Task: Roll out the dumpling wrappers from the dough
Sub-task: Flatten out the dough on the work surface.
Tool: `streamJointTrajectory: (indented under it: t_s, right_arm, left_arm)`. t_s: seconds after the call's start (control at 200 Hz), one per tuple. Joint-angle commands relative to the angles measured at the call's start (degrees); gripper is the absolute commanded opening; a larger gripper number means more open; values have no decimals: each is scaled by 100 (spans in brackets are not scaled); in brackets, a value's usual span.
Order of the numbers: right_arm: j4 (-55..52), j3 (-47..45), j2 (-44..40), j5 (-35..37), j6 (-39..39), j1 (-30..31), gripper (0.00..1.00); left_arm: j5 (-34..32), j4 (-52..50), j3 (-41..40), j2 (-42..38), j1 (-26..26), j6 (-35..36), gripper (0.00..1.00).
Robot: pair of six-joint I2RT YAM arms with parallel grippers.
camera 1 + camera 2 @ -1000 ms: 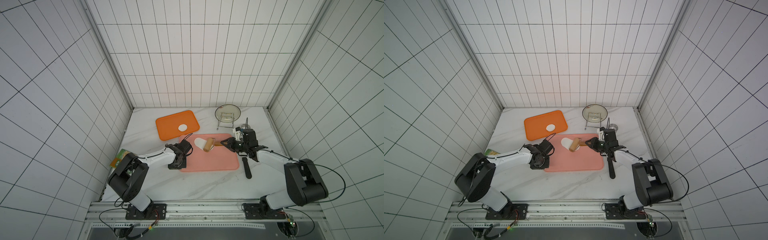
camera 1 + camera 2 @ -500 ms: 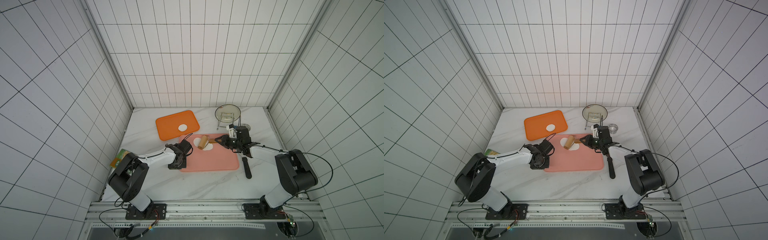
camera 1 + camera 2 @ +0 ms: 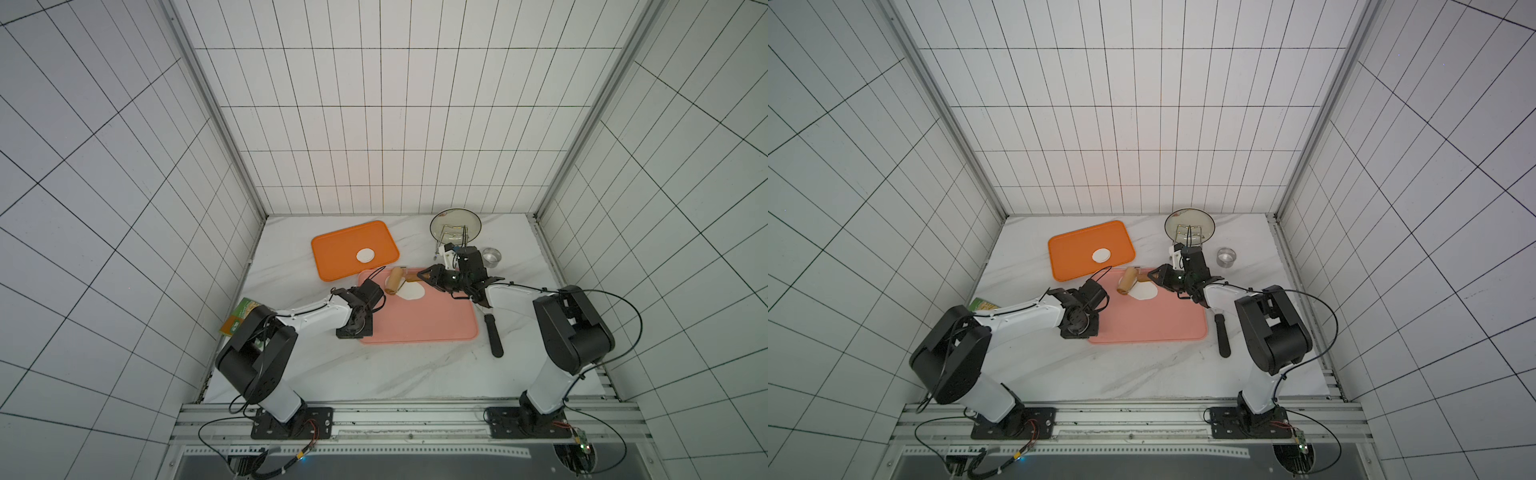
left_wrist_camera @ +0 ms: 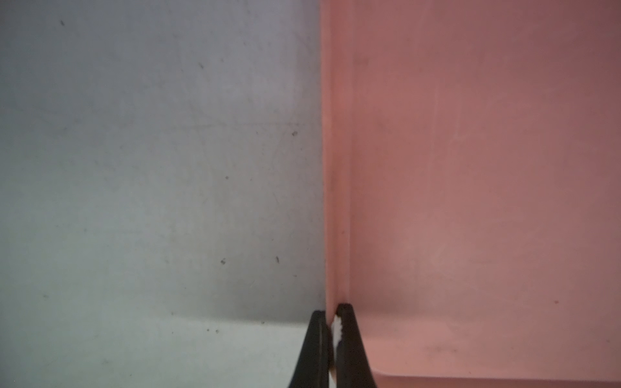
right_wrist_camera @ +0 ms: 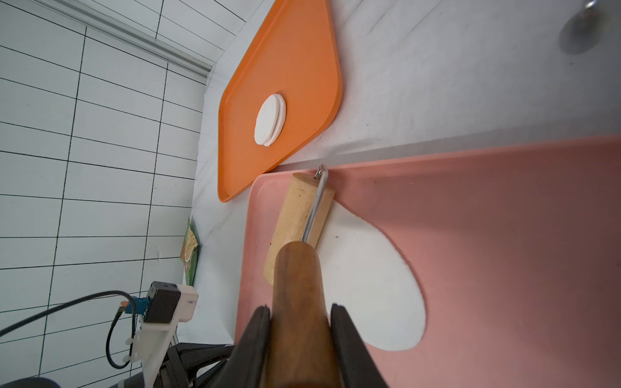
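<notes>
On the pink mat (image 3: 415,324), the right tool (image 3: 424,277) (clamping the roller (image 3: 395,281)) has rolled leftward over the dough (image 3: 412,291).

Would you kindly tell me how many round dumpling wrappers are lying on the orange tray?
2, stacked slightly offset on the orange tray: the top dumpling wrapper in full view, the lower dumpling wrapper showing only as a crescent edge. Others may hide beneath.

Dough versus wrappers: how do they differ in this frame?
The dough is a wide irregular sheet; the wrappers are small neat discs. The dough lies on the pink tray, the wrappers on the orange tray. The roller sits at the dough's edge; nothing touches the wrappers. Both are white and flat.
</notes>
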Motion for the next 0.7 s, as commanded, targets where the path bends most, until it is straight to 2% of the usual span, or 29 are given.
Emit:
streamJointTrajectory:
  t_s: [0.0, 0.315, 0.695]
  right_arm:
    - [-2067, -345, 752, 1433, -160, 57, 0]
    - [-2014, -237, 891, 1358, -124, 89, 0]
    - [-2121, -1544, -311, 1349, -431, -753, 0]
  left_arm:
    - [44, 450, -281, 441, -30, -2, 0]
    - [-65, 404, -291, 436, -13, -43, 0]
    - [-97, 352, -358, 355, 360, -60, 0]
